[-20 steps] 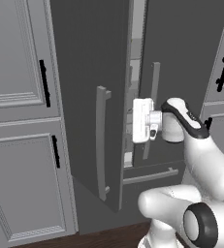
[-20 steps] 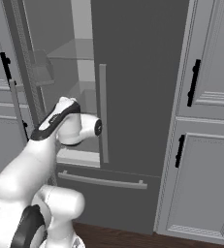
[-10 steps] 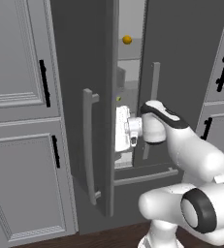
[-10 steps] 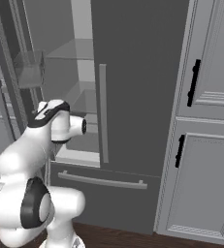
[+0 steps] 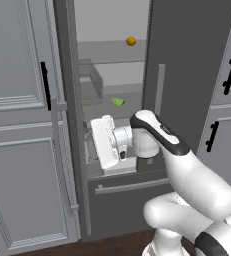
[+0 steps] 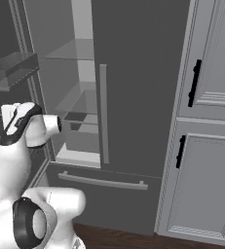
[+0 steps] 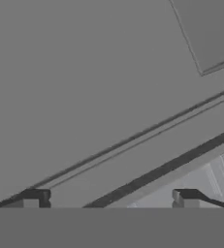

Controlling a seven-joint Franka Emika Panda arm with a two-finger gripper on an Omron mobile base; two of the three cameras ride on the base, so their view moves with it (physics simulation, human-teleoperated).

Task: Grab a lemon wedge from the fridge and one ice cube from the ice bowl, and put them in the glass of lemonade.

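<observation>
The fridge (image 5: pixel 187 75) stands with its left door (image 5: pixel 67 125) swung wide and its right door shut. On a middle glass shelf inside lies the lemon wedge (image 5: pixel 118 101), tiny and yellow-green. My gripper (image 5: pixel 96 144) hangs in the opening below and left of the wedge, facing the inner side of the open door. In the hand view my gripper (image 7: pixel 111 198) is open, its fingertips (image 7: pixel 36 196) wide apart with nothing between them and grey door surface ahead. From the right, the fridge (image 6: pixel 138 73) shows bare glass shelves. The ice bowl and the glass of lemonade are out of view.
A small round orange fruit (image 5: pixel 131 41) sits on the upper shelf. A door bin (image 5: pixel 89 82) juts from the open door. Below is the freezer drawer with a bar handle (image 5: pixel 129 184). Paneled grey cupboards (image 5: pixel 17 150) (image 6: pixel 206 146) with black handles flank the fridge.
The left fridge door has swung from ajar to wide open, uncovering the shelves, the orange fruit and the wedge. My hand has moved left and lower with it. The fingers stay open.
</observation>
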